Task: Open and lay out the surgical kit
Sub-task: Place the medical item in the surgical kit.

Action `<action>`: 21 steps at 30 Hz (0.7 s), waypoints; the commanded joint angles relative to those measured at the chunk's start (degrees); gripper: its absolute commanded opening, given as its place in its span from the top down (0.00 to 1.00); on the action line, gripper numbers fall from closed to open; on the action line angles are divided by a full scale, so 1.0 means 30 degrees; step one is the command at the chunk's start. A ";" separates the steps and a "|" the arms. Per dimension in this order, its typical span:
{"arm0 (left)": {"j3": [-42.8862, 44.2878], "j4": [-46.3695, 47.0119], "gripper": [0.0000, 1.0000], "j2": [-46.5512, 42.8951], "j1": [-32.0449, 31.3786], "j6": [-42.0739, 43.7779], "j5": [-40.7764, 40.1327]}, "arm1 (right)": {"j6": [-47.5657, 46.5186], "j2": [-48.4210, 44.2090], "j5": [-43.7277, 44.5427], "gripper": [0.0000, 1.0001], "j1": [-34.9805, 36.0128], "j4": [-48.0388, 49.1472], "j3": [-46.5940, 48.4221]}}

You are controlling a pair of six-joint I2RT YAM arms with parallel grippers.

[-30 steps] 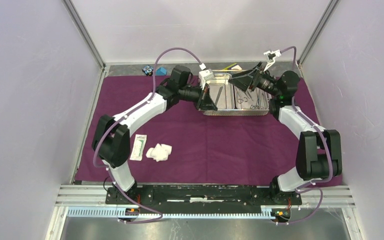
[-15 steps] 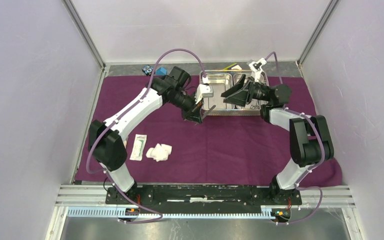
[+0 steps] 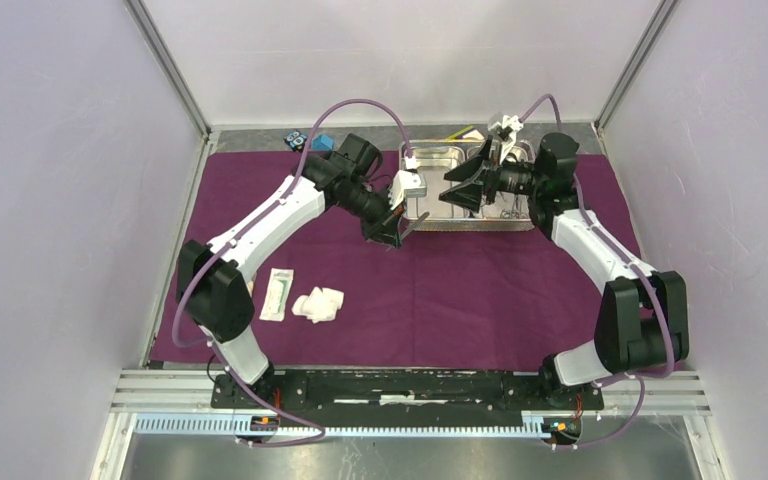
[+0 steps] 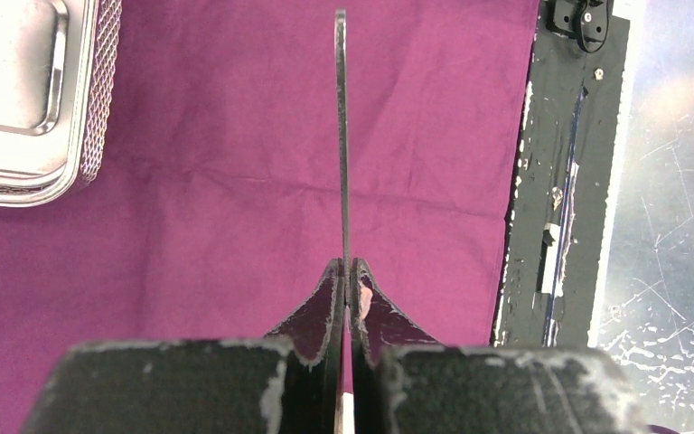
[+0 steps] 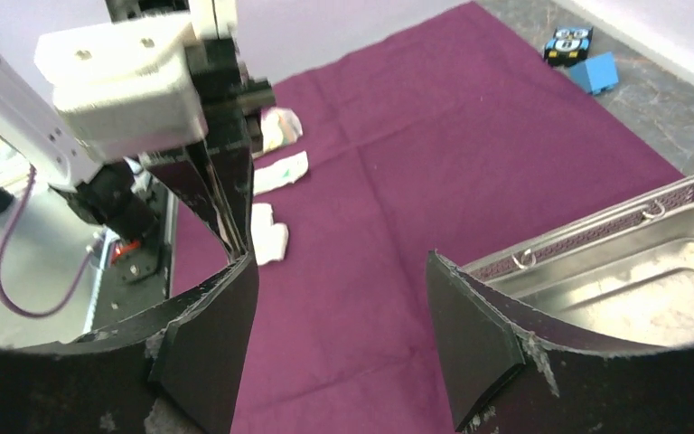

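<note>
The dark-purple cloth [image 3: 460,300] lies spread flat with the steel tray [image 3: 430,150] at its far edge. My left gripper [image 3: 392,232] hangs over the cloth just in front of the tray's left end. It is shut on a slim steel tool [image 4: 342,136], which sticks straight out of the jaws, edge-on. My right gripper [image 3: 457,195] is open and empty above the tray's middle, facing the left gripper [image 5: 226,226]. Dark slim clamps [image 3: 508,210] lie in the tray's right compartment. A gauze wad [image 3: 318,304] and the flat white packet [image 3: 278,294] rest on the cloth at the near left.
Small blue and black blocks [image 3: 305,141] sit off the cloth at the far left, and a slim yellow stick [image 3: 460,132] lies behind the tray. Aluminium posts and pale walls close in both sides. The black base rail [image 4: 560,181] runs along the cloth's near edge.
My left gripper came away from above the tray's left end with the steel tool and moved near-left over the cloth. My right gripper opened wider and shifted left over the tray.
</note>
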 commanded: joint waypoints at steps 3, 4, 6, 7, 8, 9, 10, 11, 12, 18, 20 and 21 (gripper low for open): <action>0.0570 -0.0011 0.98 -0.0950 -0.0137 0.0967 -0.0054 | -0.7644 -0.0239 -0.0436 0.28 0.0789 -0.7705 0.0745; 0.0517 -0.0015 0.98 -0.0956 -0.0123 0.0993 -0.0050 | -0.8505 -0.0246 -0.0445 0.29 0.1036 -0.8425 0.0901; 0.0373 -0.0012 0.98 -0.1021 -0.0126 0.1142 -0.0054 | -0.9739 -0.0191 -0.0455 0.30 0.1356 -1.0054 0.1260; 0.0292 -0.0014 0.98 -0.1037 -0.0125 0.1210 -0.0061 | -1.0097 -0.0191 -0.0479 0.30 0.1480 -1.0412 0.1340; 0.0241 -0.0014 0.98 -0.1026 -0.0125 0.1258 -0.0097 | -1.0294 -0.0198 -0.0428 0.30 0.1619 -1.0594 0.1417; 0.0208 -0.0012 0.98 -0.1036 -0.0123 0.1269 -0.0138 | -1.0570 -0.0208 -0.0437 0.30 0.1705 -1.0837 0.1504; 0.0148 -0.0013 0.98 -0.1036 -0.0123 0.1276 -0.0168 | -1.0832 -0.0180 -0.0470 0.30 0.1785 -1.1216 0.1698; 0.0103 -0.0013 0.98 -0.1030 -0.0125 0.1267 -0.0143 | -1.1189 -0.0111 -0.0479 0.31 0.1905 -1.1704 0.1944; 0.0086 -0.0013 0.98 -0.1017 -0.0148 0.1264 -0.0142 | -1.1411 -0.0082 -0.0485 0.31 0.2020 -1.1961 0.2099; -0.0040 -0.0012 0.98 -0.0999 -0.0277 0.1448 -0.0258 | -1.0424 -0.0004 -0.0540 0.34 0.2484 -1.1029 0.2458; -0.0076 -0.0012 0.98 -0.0994 -0.0327 0.1546 -0.0316 | -0.9962 0.0134 -0.0745 0.36 0.2621 -1.0621 0.2521; -0.0063 -0.0027 0.98 -0.0963 -0.0371 0.1617 -0.0344 | -0.9757 0.0210 -0.0904 0.38 0.2667 -1.0354 0.2539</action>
